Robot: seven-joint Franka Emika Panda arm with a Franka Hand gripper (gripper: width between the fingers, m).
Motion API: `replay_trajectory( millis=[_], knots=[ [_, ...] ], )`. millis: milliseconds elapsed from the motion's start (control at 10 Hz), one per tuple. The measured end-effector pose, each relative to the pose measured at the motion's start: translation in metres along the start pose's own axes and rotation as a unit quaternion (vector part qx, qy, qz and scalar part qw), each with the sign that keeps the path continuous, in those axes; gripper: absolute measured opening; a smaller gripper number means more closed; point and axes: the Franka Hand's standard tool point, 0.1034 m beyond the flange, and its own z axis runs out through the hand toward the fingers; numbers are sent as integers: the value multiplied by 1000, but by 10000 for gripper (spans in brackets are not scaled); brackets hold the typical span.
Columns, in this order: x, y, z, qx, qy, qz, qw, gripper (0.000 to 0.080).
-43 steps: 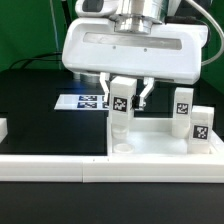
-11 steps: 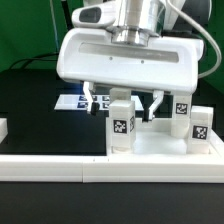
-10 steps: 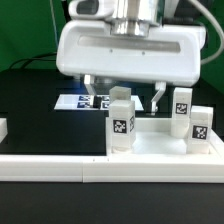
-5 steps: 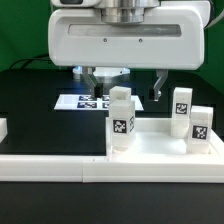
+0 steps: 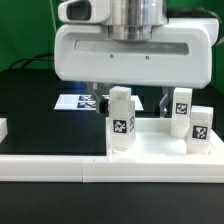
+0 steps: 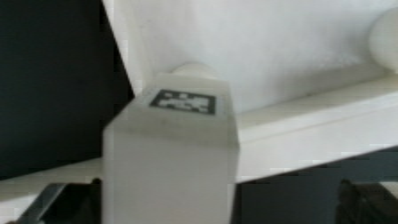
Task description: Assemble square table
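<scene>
Bright, even light with soft shadows; the exterior view is sharp, the wrist view blurred close up.

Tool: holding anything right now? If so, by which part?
Nothing held. The tool is open above the upright leg, its fingers clear of the leg's sides. The leg stands free on the tabletop.

We see the gripper from a low, level exterior camera close in front. Our wrist camera looks down between its fingers at the near leg, which both views share.

White legs carry black-and-white tags – so does the flat marker board. The tabletop is white, the table black, the backdrop green.
</scene>
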Motion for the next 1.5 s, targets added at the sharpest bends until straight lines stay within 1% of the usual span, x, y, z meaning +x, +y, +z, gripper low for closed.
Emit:
replay_trajectory(
  millis=[200,300,400,600,700,800,1100,1200,1300,1500],
  knots=[
    [-5,2,5,-4,-4,8,1000,649],
    [-8,-2,9,-22,-4,34,999,649],
    [-8,-2,10,-22,-4,25,999,649],
    [-7,-1,10,-23,-4,43,999,390],
    [-8,-1,10,-22,-3,79,997,390],
    [-8,-1,10,-23,-2,122,992,288],
    [-8,-1,11,-22,0,217,976,288],
    [-8,-1,11,-22,0,250,968,288],
    [-6,-2,11,-19,4,292,956,288],
    [-5,0,12,-12,14,423,906,289]
  ],
)
